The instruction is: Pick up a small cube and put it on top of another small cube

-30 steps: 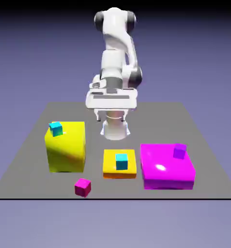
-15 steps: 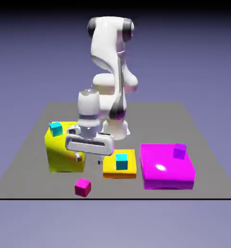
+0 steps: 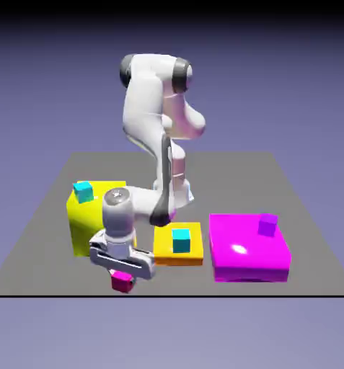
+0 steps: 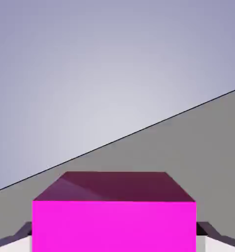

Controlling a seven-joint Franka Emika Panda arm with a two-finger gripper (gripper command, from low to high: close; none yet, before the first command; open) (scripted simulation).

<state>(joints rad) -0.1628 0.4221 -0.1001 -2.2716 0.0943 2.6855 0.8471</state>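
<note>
Claw (image 4: 114, 242) grasping the magenta-pink cube (image 3: 122, 282) at lower left of the exterior frame, near the front edge of the bench (image 3: 311, 277). A low sideways transfer could strike the yellow block (image 3: 81, 230); hasty lifting could cause slippage.

Tool (image 3: 122, 278) now lowered and closed onto magenta-pink cube (image 3: 122, 282).
</note>
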